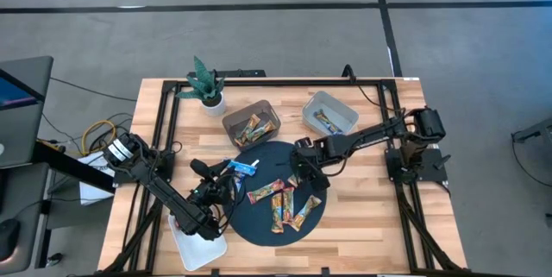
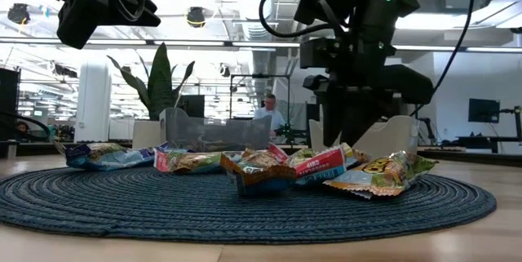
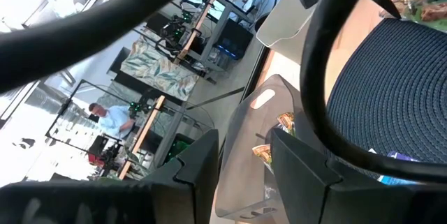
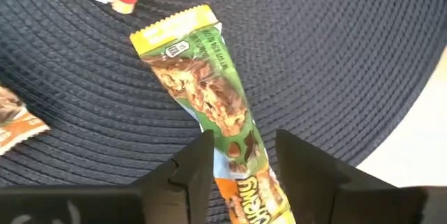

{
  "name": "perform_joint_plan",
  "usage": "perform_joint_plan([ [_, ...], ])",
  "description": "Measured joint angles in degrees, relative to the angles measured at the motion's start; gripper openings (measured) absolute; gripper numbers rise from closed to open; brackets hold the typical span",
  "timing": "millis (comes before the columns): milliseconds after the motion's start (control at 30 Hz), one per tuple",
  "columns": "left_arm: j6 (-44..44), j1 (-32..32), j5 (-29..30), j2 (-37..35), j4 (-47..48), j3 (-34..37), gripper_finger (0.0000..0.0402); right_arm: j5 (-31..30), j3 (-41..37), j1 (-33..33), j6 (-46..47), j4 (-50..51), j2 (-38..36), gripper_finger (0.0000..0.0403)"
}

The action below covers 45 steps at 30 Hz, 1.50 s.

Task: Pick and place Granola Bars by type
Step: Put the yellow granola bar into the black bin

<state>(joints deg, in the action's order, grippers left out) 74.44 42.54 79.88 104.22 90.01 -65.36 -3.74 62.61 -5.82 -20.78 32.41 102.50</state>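
Several granola bars [image 1: 280, 201] in orange and multicoloured wrappers lie flat on a round dark woven mat [image 1: 259, 225]; in the low view the bars [image 2: 269, 168] lie in a row. A blue-and-white bar [image 1: 244, 167] lies at the mat's far left edge. My right gripper [image 4: 244, 161] is low over the mat [image 1: 304, 172], open. Its fingers stand on either side of the lower end of a green-and-yellow bar [image 4: 209, 91], which lies flat on the mat. My left gripper [image 3: 244, 168] is open and raised by the mat's left edge [image 1: 222, 186], holding nothing.
A brown bin [image 1: 252, 123] holding bars and a grey bin [image 1: 330, 113] holding one bar stand beyond the mat. A potted plant [image 1: 207, 83] stands at the far left and a white tray [image 1: 198, 247] lies at the near left. A person [image 2: 267, 113] is in the room behind.
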Motion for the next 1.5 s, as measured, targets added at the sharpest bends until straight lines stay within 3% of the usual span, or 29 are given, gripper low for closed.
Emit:
perform_joint_plan([
  [533,0.0,0.0,0.0,0.0,0.0,0.0,0.0125,0.8,-1.9,0.0,0.9,-2.9,0.0,0.0111],
  [967,0.0,0.0,0.0,0.0,0.0,0.0,0.0126,0.8,-1.9,0.0,0.9,-2.9,0.0,0.0005],
  [1500,0.0,0.0,0.0,0.0,0.0,0.0,0.0126,-1.6,1.3,-1.7,-4.2,-2.8,0.0,0.0000],
])
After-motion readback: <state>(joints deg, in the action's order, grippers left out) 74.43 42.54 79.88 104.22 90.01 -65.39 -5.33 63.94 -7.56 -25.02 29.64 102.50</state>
